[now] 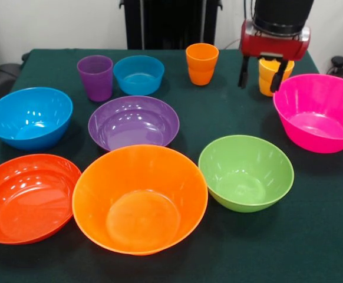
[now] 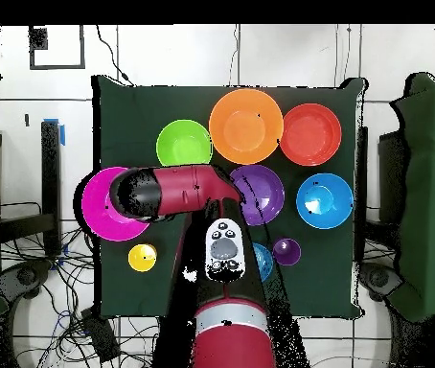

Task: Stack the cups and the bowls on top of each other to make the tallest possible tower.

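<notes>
Robot gripper (image 1: 262,73), fingers apart, hangs at the green-clothed bench's (image 1: 313,236) one o'clock, in front of the small glossy yellow plastic cup (image 1: 268,72), beside the large glossy pink plastic bowl (image 1: 320,112).

Red arm (image 2: 178,189) over pink bowl (image 2: 102,213), yellow cup (image 2: 143,257) beside

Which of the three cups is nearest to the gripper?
The yellow cup. It stands right behind the open gripper, next to the pink bowl. The orange cup and the purple cup stand farther along the table.
</notes>
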You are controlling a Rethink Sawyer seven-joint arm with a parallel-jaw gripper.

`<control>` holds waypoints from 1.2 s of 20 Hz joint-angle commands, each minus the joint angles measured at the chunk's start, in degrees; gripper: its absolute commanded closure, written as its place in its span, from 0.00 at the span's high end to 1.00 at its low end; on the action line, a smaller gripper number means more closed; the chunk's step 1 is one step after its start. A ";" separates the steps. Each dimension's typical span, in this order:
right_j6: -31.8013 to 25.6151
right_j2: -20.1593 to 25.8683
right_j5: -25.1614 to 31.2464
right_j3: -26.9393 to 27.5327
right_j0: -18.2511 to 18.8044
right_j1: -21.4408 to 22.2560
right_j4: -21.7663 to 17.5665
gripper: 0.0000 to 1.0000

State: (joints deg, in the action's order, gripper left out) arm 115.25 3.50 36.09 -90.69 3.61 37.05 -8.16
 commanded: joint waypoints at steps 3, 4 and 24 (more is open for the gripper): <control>4.49 2.58 5.77 -2.99 0.34 4.82 3.16 1.00; 4.17 2.65 6.00 -3.31 0.49 5.22 3.37 1.00; 2.31 2.89 -0.55 2.40 0.17 -4.60 0.89 1.00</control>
State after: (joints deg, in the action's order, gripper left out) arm 115.25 3.51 36.86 -90.20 3.61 36.82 -5.52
